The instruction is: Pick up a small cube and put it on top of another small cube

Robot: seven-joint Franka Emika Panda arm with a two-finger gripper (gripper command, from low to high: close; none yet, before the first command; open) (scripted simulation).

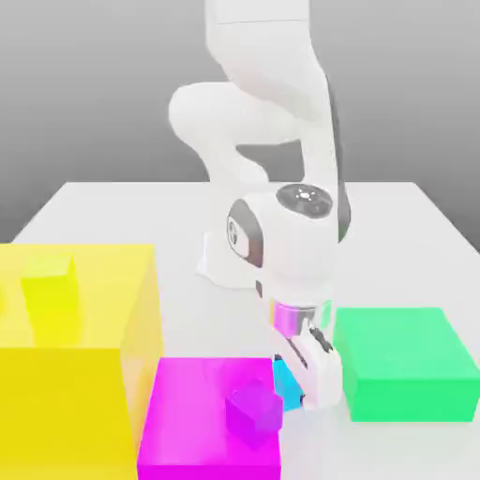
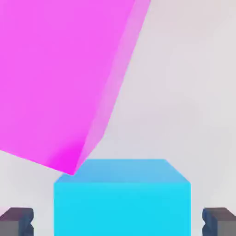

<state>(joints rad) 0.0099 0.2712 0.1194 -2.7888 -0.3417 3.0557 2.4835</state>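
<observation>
The small cyan cube [image 1: 287, 382] sits on the white worktop [image 1: 412, 225], squeezed into the narrow lane between the big magenta block [image 1: 202, 417] and the big green block [image 1: 403, 364]. In the hand view it [image 2: 122, 198] lies between the two dark fingertips [image 2: 18, 220], with a little space showing on each side, so the tool [image 1: 314, 389] brackets the cube but I cannot tell whether it has clamped on it yet. In that view a corner of the magenta block [image 2: 60, 78] comes almost up to the cube's top edge; they look just beside each other, and whether they touch is not clear.

Nearest in the exterior view, the magenta block is solid, with a small purple cube [image 1: 254, 411] resting on top near its side closest to the tool. On the exterior view's left stands the large solid yellow block [image 1: 103, 375], touching or almost touching the magenta one. The small yellow cube [image 1: 49, 281] sits on top of the yellow block, well apart from the cyan cube, with the magenta block lying between them.

Behind the tool, the white arm [image 1: 281, 234] reaches down into the lane from its base at the middle of the worktop. The green block is solid and low, just beside the tool on the exterior view's right.
</observation>
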